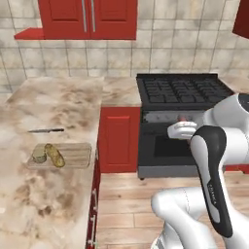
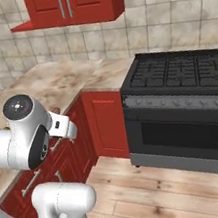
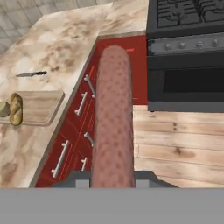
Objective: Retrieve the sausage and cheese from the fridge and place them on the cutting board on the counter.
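While the cheese point(image 1: 39, 155) is sitting at the far left end of the cutting board point(image 1: 73, 154), touching the golden bread loaf point(image 1: 55, 155) lying beside it toward 3 o'clock, a dark-handled knife point(image 1: 45, 130) is resting on the counter point(image 1: 44, 204) just past the board toward 12 o'clock. In the hand view these same things are showing at about 9 o'clock: the cheese point(image 3: 3, 109) at the frame's edge, the loaf point(image 3: 16, 109), the board point(image 3: 41, 106) and the knife point(image 3: 31, 74) above them.

Moving rightward, red drawer fronts point(image 3: 72, 148) with bar handles are running below the counter's edge. At the centre of the hand view the sausage point(image 3: 113, 118) is stretching from 6 o'clock up toward 12 o'clock, and the gripper point(image 3: 113, 180) is clamping its near end between the fingers, holding it out over the drawer fronts and the wooden floor point(image 3: 179, 148), well apart from the board.

Further right, the black stove point(image 1: 182, 92) with its oven door is standing beside the red cabinet, the robot's white arm point(image 1: 214, 160) crossing in front of it.
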{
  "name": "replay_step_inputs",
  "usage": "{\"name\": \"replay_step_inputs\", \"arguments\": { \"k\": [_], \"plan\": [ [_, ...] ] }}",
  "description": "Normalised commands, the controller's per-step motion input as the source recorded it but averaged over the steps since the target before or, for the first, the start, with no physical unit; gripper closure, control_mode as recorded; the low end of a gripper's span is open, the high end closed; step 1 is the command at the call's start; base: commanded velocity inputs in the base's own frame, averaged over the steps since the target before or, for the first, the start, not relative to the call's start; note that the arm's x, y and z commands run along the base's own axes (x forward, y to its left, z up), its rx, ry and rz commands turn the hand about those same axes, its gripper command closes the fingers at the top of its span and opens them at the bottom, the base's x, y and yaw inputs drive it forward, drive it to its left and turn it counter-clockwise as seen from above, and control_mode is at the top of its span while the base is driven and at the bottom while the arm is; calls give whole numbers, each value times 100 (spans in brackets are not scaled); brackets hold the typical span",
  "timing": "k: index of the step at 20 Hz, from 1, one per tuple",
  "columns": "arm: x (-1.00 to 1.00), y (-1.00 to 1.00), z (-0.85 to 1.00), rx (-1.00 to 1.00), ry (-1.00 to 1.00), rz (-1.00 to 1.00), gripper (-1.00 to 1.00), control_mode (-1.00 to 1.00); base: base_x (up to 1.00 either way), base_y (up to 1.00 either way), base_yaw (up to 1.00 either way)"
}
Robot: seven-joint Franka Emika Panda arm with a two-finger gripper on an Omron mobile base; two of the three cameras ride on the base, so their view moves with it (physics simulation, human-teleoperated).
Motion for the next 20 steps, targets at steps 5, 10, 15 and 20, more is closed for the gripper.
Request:
{"name": "replay_step_inputs", "arguments": {
  "k": [5,10,15,20],
  "plan": [
    [0,0,0,0,0,0,100,100,100,-21,24],
    [0,0,0,0,0,0,100,100,96,0,42],
    [0,0,0,0,0,0,100,100,55,0,71],
    [0,0,0,0,0,0,100,100,-15,11,70]
  ]
}}
